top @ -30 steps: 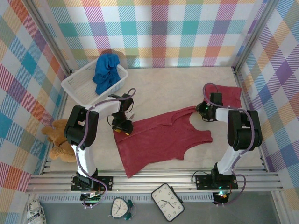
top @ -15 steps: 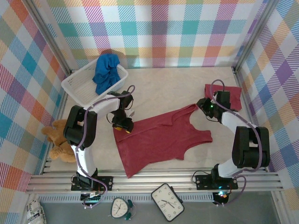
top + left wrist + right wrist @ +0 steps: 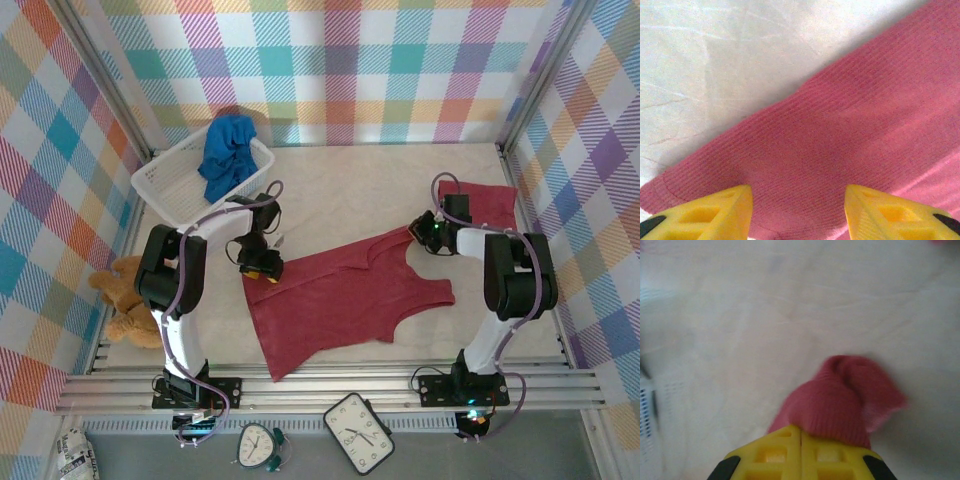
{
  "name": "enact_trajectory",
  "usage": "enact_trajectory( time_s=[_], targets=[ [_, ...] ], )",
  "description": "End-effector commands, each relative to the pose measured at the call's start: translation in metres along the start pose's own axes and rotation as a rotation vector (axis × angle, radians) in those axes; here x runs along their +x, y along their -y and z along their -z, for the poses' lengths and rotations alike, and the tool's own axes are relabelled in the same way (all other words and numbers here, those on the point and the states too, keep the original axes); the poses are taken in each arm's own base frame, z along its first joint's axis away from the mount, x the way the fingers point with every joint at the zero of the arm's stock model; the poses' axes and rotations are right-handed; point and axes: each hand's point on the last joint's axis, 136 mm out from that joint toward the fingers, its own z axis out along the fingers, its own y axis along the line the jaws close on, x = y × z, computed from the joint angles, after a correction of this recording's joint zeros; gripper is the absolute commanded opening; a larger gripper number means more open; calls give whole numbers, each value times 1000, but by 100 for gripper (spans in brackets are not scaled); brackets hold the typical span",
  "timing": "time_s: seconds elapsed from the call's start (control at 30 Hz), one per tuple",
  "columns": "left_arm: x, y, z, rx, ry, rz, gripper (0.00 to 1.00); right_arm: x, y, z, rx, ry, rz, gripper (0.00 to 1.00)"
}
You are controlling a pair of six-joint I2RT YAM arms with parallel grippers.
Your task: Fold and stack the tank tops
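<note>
At your far left the blue tank top (image 3: 225,155) lies heaped in the white basket (image 3: 165,188); your left gripper (image 3: 262,268), jaws parted partway, straddles the hem of the spread dark red tank top (image 3: 340,300), gripping nothing; its wrist view shows ribbed knit; your right gripper (image 3: 425,232) is clamped tight on that top's bunched strap (image 3: 845,395); the folded dark red tank top (image 3: 495,203) lies far right.
</note>
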Motion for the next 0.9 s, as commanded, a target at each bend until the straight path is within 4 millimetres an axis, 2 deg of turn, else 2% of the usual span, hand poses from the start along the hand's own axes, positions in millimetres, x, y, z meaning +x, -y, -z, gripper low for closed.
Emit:
enact_trajectory(
  time_s=[0.0, 0.13, 0.37, 0.43, 0.53, 0.63, 0.7, 0.77, 0.87],
  targets=[
    [9, -7, -14, 18, -62, 52, 49, -10, 12, -10, 78, 13, -43, 1],
    [4, -15, -21, 8, -76, 77, 46, -10, 16, -29, 91, -35, -87, 0],
    [-15, -47, -27, -99, -90, 103, 43, -26, 2, -48, 77, -65, -56, 0],
    [-25, -55, -27, -118, -82, 112, 43, -32, -10, -55, 38, -82, -25, 2],
    [-44, -62, -21, -149, -61, 98, 43, -41, -38, -57, -39, -97, 76, 6],
    [-69, -74, -4, -231, 6, 82, 43, -54, -68, -42, -120, -48, 195, 12],
    [-83, -81, 14, -280, 56, 71, 45, -57, -89, -24, -169, -29, 295, 21],
    [-92, -76, 28, -259, 94, 58, 46, -51, -102, -7, -201, -27, 393, 31],
    [-92, -62, 49, -221, 127, 37, 49, -33, -111, 22, -238, -37, 528, 44]
  ],
)
